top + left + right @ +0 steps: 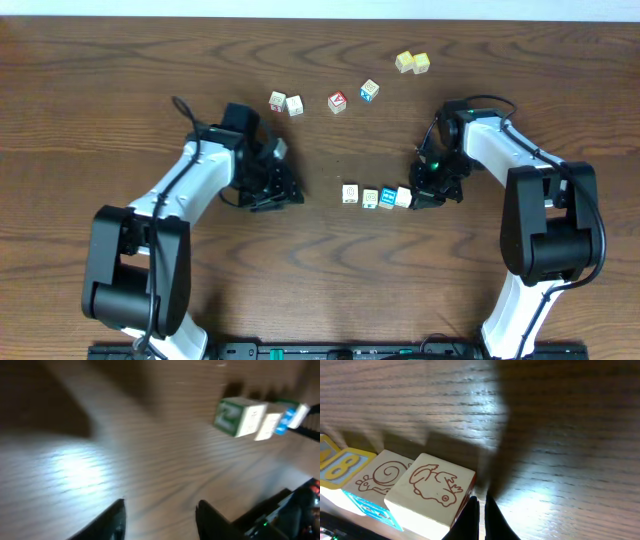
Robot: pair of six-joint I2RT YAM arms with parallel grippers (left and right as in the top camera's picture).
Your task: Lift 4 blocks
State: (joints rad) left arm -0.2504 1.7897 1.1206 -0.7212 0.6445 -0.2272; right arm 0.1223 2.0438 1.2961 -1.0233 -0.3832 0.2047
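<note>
1. From above, you see the four blocks (376, 197) lying side by side in one loose row on the brown table (120, 60), between your two arms. Your left gripper (290, 192) is near the left end of the row but apart from it. Your right gripper (420, 197) sits right at the right end. Farther back are a red cube (337, 101) and two yellow cubes (412, 63).
2. The left wrist view is blurry. The two left fingers (112, 520) stand apart, with only bare table between them, so this gripper holds nothing. The row is up in the right corner, well apart from the fingers. The green-marked block (235, 416) is the closest one.
3. In the right wrist view, the two right fingers (472, 520) are pressed together and hold nothing. They are just beside the animal block (432, 492) at the end of the row. You cannot tell if they touch it. Next to it come the snail block (380, 477) and the number block (340, 467), which has a yellow 8.
</note>
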